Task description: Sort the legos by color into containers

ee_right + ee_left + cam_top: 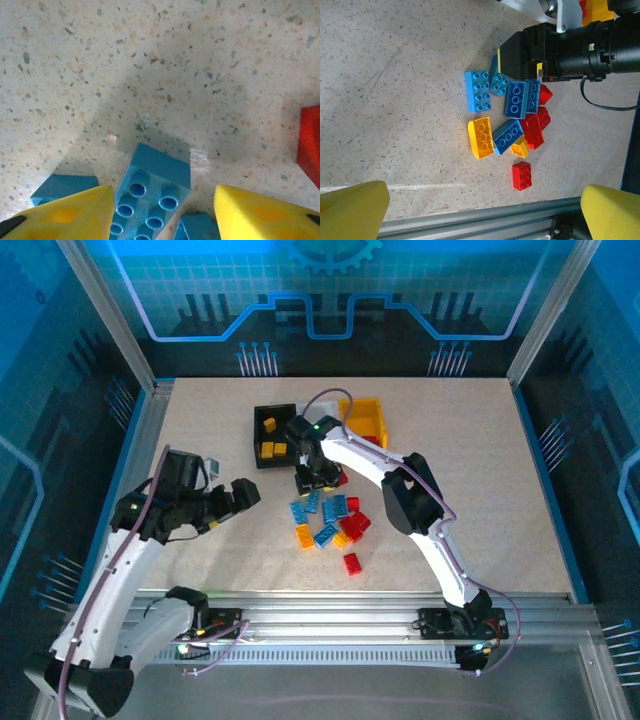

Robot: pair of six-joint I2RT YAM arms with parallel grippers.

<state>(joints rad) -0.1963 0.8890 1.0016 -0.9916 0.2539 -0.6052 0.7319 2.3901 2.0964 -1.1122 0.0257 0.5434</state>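
While the left end effector [485,210] hung with its yellow pads [355,205] spread wide, the right end effector [162,195] stood with jaws apart astride a glossy, studded blue brick [157,172], a gap showing beside one finger. On the speckled surface [200,420] the legos [328,520] lay clustered: at least five blue, two orange-yellow, several red, one red brick [521,175] apart near the aluminium rail [470,225]. Bare room ringed the pile. Three orange-yellow bricks [268,425] sat in the black bin [257,440]; the orange-yellow bin [368,418] stood near it.
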